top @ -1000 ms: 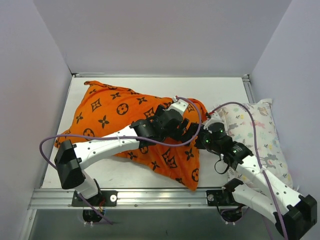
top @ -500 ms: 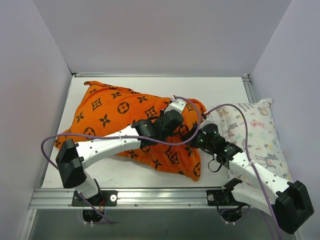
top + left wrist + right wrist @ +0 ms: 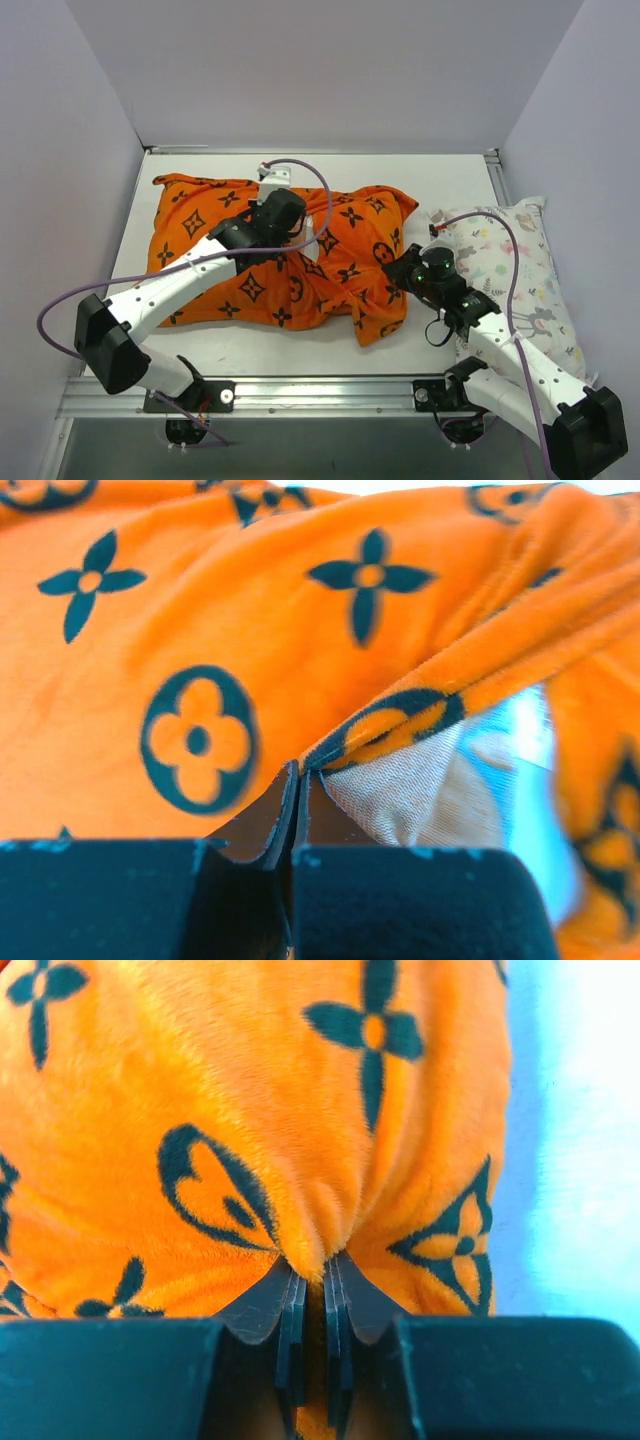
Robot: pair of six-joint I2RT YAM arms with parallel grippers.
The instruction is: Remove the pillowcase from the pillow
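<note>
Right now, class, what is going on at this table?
Two robot arms are working on a plump orange pillowcase on the table. The left gripper is shut on a fold near its middle; the right gripper is shut on its right end. It is not off yet. A printed pillow lies beside it.

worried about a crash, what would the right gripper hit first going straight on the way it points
The pillowcase: the right gripper is shut on a fold of it, orange bulk directly ahead.

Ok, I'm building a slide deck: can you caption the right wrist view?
Right hand shut on a pinched fold of the orange pillowcase.
</note>
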